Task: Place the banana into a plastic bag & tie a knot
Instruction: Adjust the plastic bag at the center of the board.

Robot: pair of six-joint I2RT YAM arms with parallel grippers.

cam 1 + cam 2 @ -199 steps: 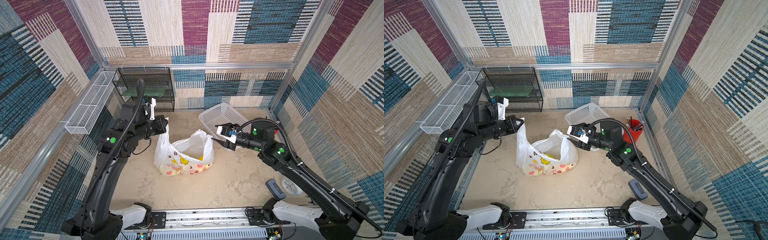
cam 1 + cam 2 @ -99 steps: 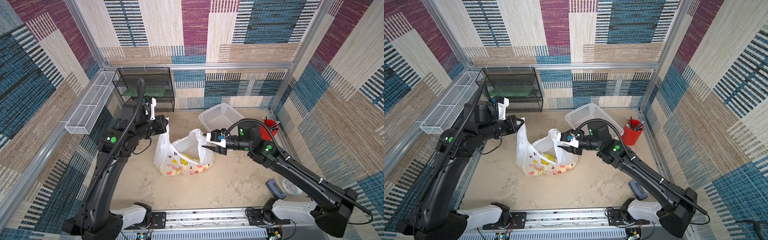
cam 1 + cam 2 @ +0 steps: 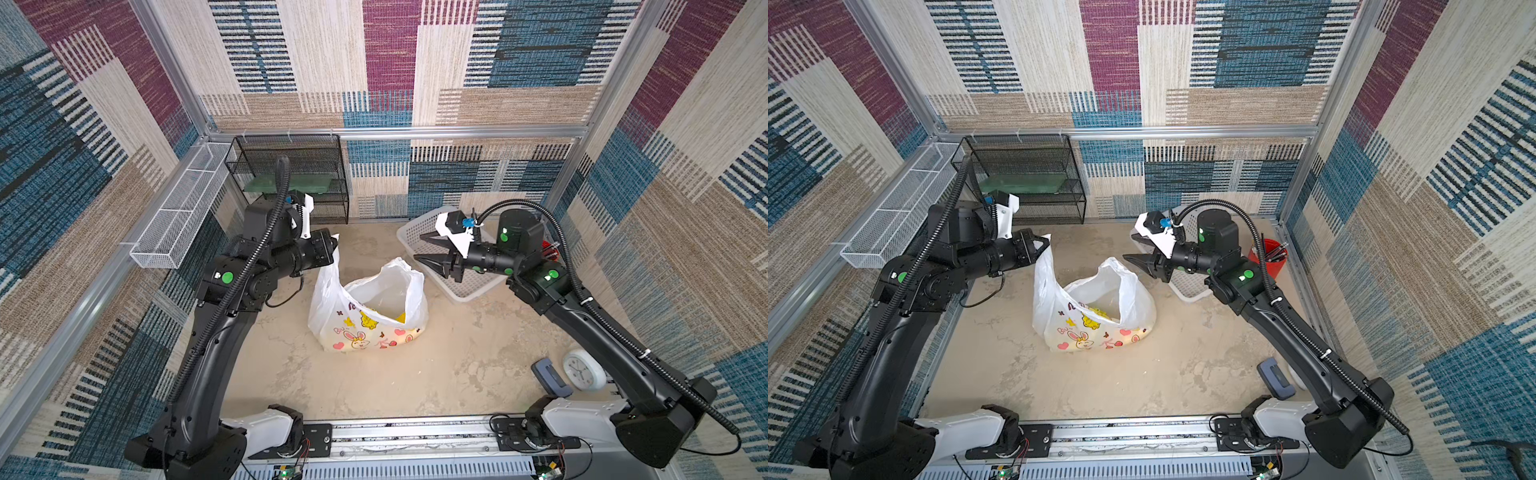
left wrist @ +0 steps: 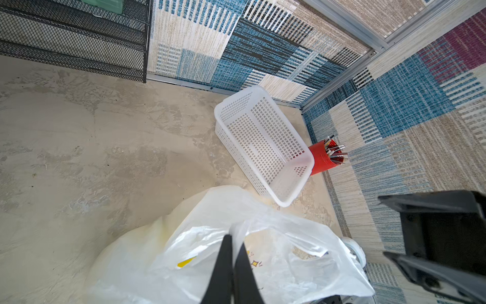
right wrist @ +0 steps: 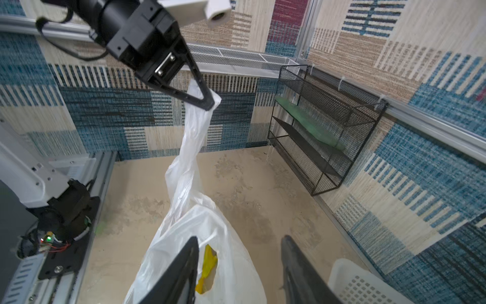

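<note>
L claw (image 3: pixel 334 242) pressed shut, pinching one handle loop (image 5: pixel 194 123) of plastic bag (image 3: pixel 365 303), held taut. R claw (image 3: pixel 419 248) spread, empty, near free handle (image 3: pixel 401 268). Bag base on surface (image 3: pixel 374 395), banana (image 5: pixel 207 263) inside; no knot yet. Risks: thin film slips from L pinch; R closes on bag wall, not handle.
</note>
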